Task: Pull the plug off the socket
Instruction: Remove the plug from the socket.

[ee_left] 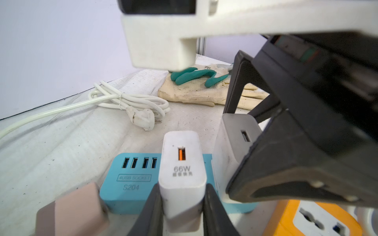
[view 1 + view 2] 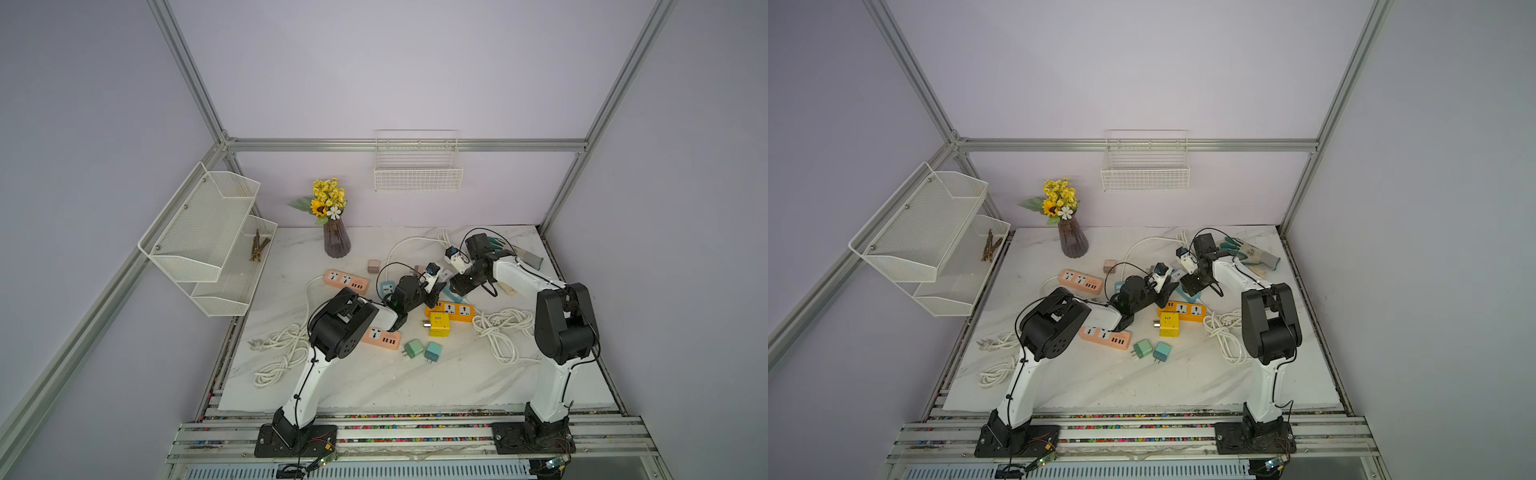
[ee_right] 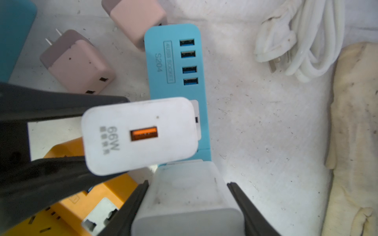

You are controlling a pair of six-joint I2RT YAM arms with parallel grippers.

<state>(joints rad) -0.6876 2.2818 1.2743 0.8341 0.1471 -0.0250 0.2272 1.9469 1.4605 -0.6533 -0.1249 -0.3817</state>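
A: Where's the socket?
B: On the worktop [image 2: 374,382], midway back: a blue strip [image 3: 176,92], touching an orange strip [image 3: 67,214].
A: Grippers?
B: The left gripper [image 1: 183,190] is clamped on the 66W plug [image 1: 182,173], and the right gripper [image 3: 188,185] is clamped on the grey plug [image 3: 184,204] just beside it.
A: Plugs out?
B: The 66W plug is out; the grey one stands at the blue strip. I cannot tell if its pins are seated.
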